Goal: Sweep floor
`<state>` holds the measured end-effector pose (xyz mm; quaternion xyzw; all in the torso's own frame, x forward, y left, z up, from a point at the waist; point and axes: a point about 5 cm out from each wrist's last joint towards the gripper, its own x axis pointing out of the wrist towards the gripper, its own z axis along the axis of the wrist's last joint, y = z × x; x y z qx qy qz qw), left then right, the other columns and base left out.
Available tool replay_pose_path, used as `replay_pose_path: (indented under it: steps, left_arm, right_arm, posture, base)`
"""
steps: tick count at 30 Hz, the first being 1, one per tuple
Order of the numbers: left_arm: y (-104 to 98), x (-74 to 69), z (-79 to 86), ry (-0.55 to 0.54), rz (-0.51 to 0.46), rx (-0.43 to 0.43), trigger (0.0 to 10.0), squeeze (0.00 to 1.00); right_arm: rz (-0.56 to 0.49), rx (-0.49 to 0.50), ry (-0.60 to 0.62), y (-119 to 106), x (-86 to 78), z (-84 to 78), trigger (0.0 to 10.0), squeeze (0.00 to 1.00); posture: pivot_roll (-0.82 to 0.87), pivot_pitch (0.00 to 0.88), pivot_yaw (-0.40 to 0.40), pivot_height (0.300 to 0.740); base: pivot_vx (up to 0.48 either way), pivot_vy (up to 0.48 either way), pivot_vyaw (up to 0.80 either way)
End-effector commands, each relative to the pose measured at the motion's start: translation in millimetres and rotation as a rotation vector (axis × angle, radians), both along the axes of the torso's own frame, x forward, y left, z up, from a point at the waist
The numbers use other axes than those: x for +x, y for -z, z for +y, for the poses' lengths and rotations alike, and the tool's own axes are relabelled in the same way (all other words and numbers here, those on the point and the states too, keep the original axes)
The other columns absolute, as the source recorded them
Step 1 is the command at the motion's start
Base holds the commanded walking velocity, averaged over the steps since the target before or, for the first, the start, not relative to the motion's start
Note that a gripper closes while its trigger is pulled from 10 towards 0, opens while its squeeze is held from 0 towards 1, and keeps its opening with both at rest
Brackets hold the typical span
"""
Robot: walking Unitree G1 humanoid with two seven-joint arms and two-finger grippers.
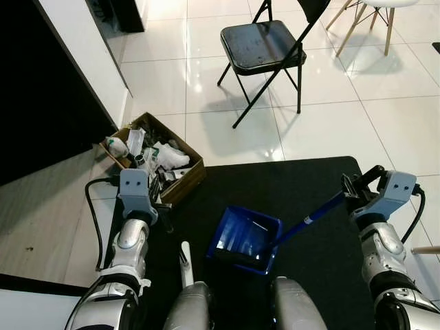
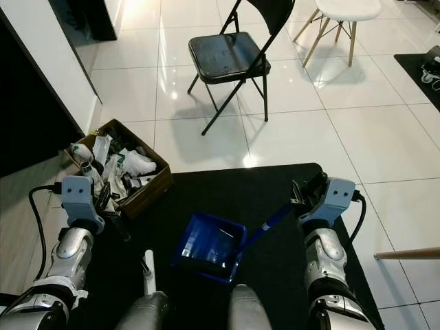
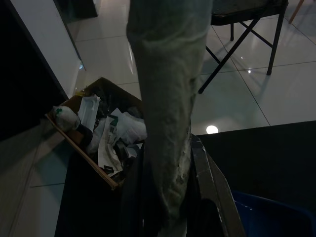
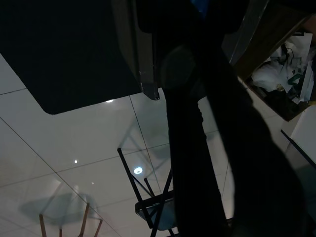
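A blue dustpan (image 1: 244, 239) rests on the black mat (image 1: 302, 185) in front of my knees. Its blue handle (image 1: 309, 220) rises to the right into my right gripper (image 1: 354, 187), which is shut on it. My left gripper (image 1: 163, 206) sits beside the cardboard box and is shut on a pale broom handle (image 3: 168, 123), which runs between its black fingers (image 3: 210, 187). A pale stick (image 1: 184, 265) lies low between the left arm and my knee. The broom's head is hidden.
An open cardboard box (image 1: 187, 180) full of crumpled paper and plastic waste stands at the mat's left edge. A black folding chair (image 1: 265, 45) stands on the white tiles ahead, and a white stool (image 1: 375, 17) at the far right. A dark wall panel (image 1: 34, 103) runs along the left.
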<state>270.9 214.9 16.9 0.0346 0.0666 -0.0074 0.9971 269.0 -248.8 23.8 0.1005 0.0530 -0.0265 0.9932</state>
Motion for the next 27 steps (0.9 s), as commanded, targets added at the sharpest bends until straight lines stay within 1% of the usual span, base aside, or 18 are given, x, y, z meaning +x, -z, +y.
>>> replay_pose_path:
  steps: [1,7,13,27]
  left_arm:
    - [3.5,-4.6,-1.9,-0.005,0.003,0.003,10.0,0.0]
    - [4.1,-5.0,-1.6,-0.02,0.005,0.009,10.0,0.0]
    - [5.3,-3.7,-5.5,0.016,0.022,0.005,10.0,0.0]
    - [3.9,-3.6,-5.4,0.024,0.009,-0.01,10.0,0.0]
  right_arm:
    - [-0.024,0.005,0.005,-3.1,2.8,0.9,10.0,0.0]
    - [-0.015,0.008,0.001,-1.9,2.4,0.9,10.0,0.0]
    - [0.002,0.0,-0.014,-0.2,3.0,3.4,10.0,0.0]
    - [0.0,-0.012,-0.027,-0.4,3.8,5.6,10.0,0.0]
  posture:
    - [-0.01,0.036,0.007,0.74]
    - [-0.01,0.036,0.007,0.74]
    - [-0.01,0.033,0.008,0.74]
    - [-0.01,0.035,0.009,0.74]
  base:
    - [0.0,0.0,0.0]
    - [0.0,0.0,0.0]
    - [0.0,0.0,0.0]
    - [0.32,0.0,0.0]
